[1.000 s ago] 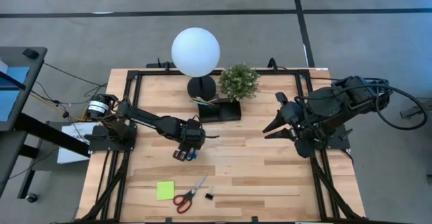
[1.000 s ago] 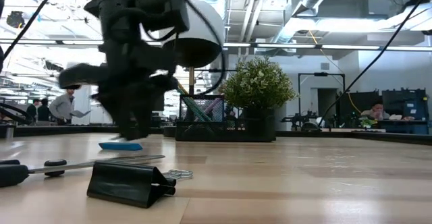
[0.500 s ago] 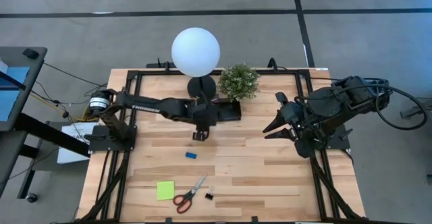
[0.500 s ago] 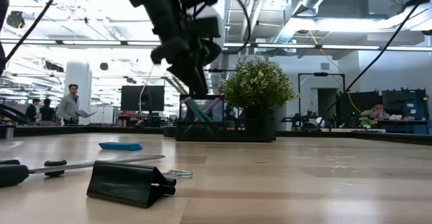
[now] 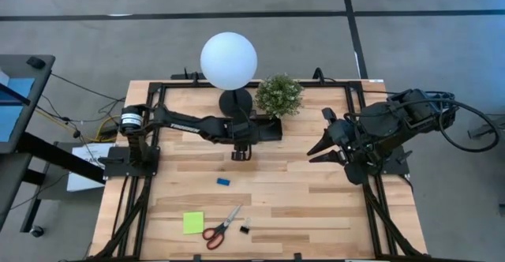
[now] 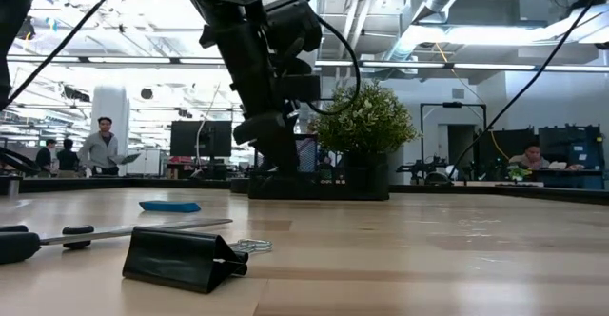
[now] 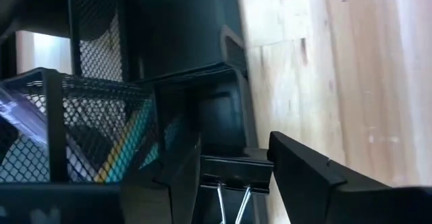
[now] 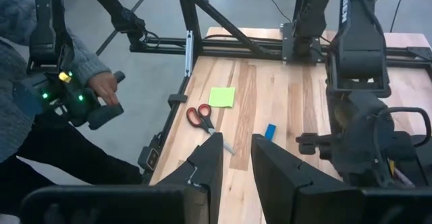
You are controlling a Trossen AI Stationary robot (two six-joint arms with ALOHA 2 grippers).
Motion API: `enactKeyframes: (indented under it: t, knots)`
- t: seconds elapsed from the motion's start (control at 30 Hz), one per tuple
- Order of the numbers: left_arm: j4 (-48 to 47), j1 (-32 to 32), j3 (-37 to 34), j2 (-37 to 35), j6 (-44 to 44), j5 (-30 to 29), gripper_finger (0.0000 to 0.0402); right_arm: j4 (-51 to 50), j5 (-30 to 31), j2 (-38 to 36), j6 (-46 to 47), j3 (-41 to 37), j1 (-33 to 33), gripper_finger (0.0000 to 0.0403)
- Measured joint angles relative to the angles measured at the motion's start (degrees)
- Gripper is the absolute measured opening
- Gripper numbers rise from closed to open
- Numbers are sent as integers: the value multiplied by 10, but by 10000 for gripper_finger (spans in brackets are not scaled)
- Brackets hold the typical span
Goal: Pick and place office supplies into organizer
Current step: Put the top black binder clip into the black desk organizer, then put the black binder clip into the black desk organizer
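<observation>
Left end effector (image 7: 233, 177) hangs over the organizer (image 5: 259, 129) near the surface's far edge, fingers grasping a binder clip (image 7: 233, 183), positioned to drop it in; right end effector (image 5: 316, 148), part-open and empty, waits by the right edge

Pale lettering on the left arm (image 5: 180, 123) reads 'TROSSEN'. Nothing else bears a label.

The surface (image 5: 300, 191) is pale, striped wood inside a black frame. On it lie a lime-green sticky pad (image 5: 192, 222), red-handled scissors (image 5: 218, 228) with silver blades, a small blue eraser (image 5: 224, 181) and a black binder clip (image 5: 245, 229). The organizer (image 5: 264, 129) is black mesh, just beside a green plant (image 5: 279, 95) and a white globe lamp (image 5: 229, 60). Both arms are dark.
</observation>
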Motion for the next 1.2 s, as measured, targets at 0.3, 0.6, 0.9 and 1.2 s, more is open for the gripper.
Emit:
enactKeyframes:
  t: [0.3,0.6,0.9,1.2]
  knots:
    - [-1,13,4,-4,1,-11,175,-1,0,0,0,0,0,71]
    - [-74,-1,45,-4,-23,23,175,-18,0,0,0,0,0,71]
    - [-269,-72,198,-6,-85,242,176,-31,-1,0,0,0,0,71]
    - [-308,-200,206,-1,-453,303,176,-61,-1,0,-1,0,0,71]
